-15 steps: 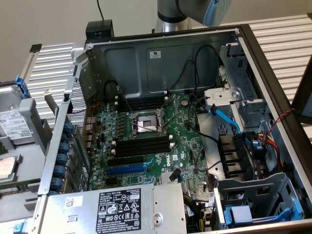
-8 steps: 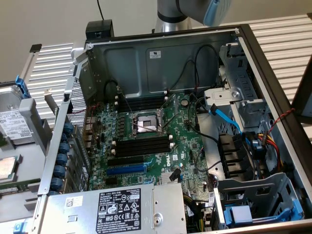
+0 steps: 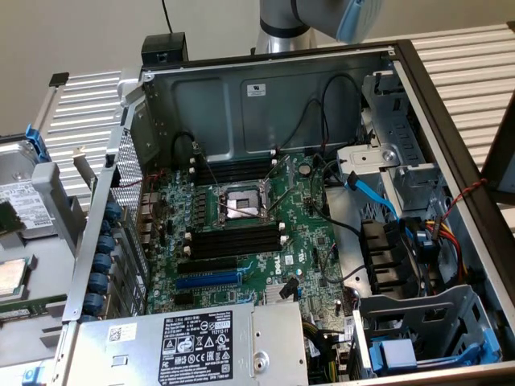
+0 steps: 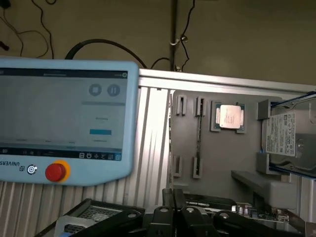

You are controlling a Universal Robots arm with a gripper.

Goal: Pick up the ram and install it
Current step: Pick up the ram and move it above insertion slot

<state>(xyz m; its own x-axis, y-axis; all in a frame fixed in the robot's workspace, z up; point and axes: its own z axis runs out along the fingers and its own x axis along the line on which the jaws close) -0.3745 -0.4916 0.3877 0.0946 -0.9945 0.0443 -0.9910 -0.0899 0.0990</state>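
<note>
I am holding my gripper (image 4: 174, 197) with its two black fingers pressed together, and nothing is sitting between them. It is hanging apart from the gray parts tray (image 4: 222, 158), where the ram (image 4: 199, 136) is standing on edge in its holder, showing to me as a thin dark strip between the clips. Just beside it a processor chip (image 4: 230, 117) is lying flat, and a hard drive (image 4: 289, 133) is sitting beyond that. A teach pendant (image 4: 64, 123) with a red stop button (image 4: 56, 171) is hanging close in front of my camera. In the exterior view my arm (image 3: 282, 20) is rising behind the open computer case (image 3: 241, 104), where the motherboard (image 3: 310, 241) is lying exposed, its black memory slots (image 3: 233, 241) unfilled, near the blue expansion slot (image 3: 208, 280).
</note>
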